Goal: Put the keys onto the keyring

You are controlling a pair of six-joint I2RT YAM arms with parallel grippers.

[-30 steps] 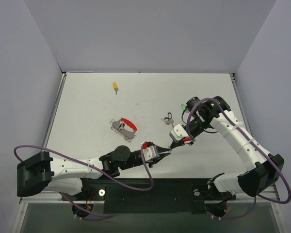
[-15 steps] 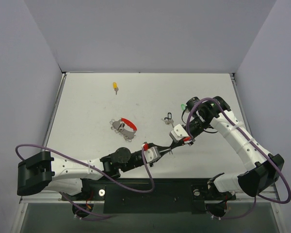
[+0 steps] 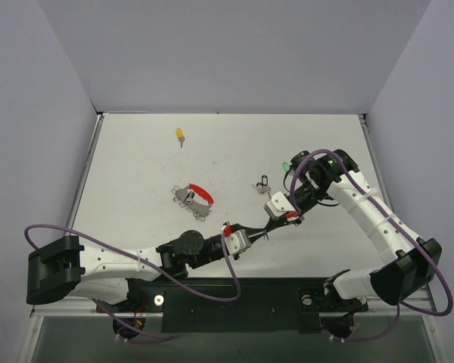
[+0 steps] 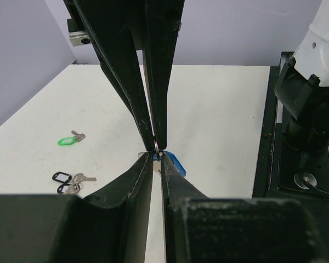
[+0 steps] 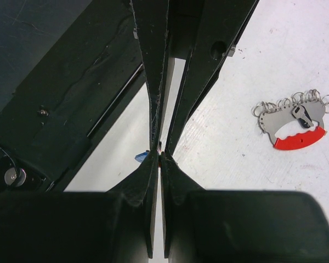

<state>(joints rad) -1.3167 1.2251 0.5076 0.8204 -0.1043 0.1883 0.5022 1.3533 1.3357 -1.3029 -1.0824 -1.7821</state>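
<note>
Blue key (image 4: 174,164) mostly hidden behind the tips of the left gripper (image 4: 157,158), blade unseen at the tip junction, holder indeterminate, too small to resolve overhead.

No text, number, brand or sign can be read in any view. The blue key (image 4: 172,163), the green key (image 4: 67,141) and the yellow key (image 3: 180,134) show plain coloured heads, and any stamping on their metal is too small to tell. The keyring (image 5: 293,123), lying on the worktop (image 3: 136,174) left of the blue key, shows no legible mark either.
</note>
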